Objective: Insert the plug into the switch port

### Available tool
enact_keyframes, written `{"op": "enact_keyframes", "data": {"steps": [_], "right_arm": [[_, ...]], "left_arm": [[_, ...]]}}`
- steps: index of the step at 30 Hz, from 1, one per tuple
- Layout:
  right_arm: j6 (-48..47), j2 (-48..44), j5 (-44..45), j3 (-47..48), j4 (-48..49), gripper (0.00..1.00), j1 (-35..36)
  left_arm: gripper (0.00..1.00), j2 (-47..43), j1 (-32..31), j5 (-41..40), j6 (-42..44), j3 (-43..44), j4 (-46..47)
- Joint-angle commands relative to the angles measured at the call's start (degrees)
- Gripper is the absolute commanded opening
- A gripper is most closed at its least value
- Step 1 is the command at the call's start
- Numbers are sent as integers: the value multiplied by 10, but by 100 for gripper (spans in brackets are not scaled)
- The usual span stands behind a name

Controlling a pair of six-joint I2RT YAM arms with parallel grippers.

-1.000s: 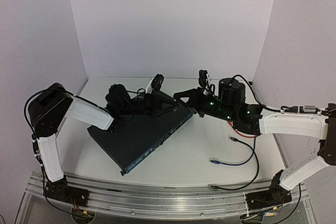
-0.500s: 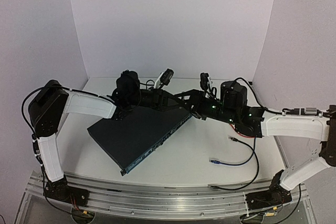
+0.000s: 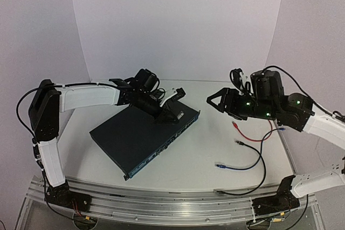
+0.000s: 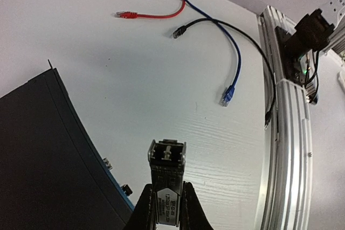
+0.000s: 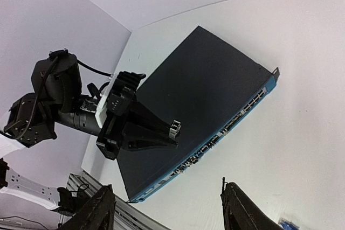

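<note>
although the left gripper (image 4: 166, 200) has its fingers closed tight on the plug (image 4: 167, 162), none of the sockets (image 5: 233, 124) has it yet. it hangs near the far right corner of the switch (image 3: 141, 136), which lies slantwise mid-table. lining up and pushing in remain. farther right, the right gripper (image 3: 213, 100) hovers spread wide and empty. the sockets are too small to tell which is meant.

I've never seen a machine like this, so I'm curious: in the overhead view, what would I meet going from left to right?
Large flat dark navy-black metal switch → open black two-finger right gripper → thin red cable. The left gripper overlaps the switch, so it is omitted.
</note>
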Motion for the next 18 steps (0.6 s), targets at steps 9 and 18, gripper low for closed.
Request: {"op": "enact_keyframes", "data": {"steps": [9, 18], "right_arm": [[-307, 109, -403, 127, -155, 59, -84], [-516, 157, -454, 111, -112, 59, -83]], "left_arm": [[0, -84, -34, -83, 322, 18, -146], [0, -58, -36, -16, 327, 97, -251]]}}
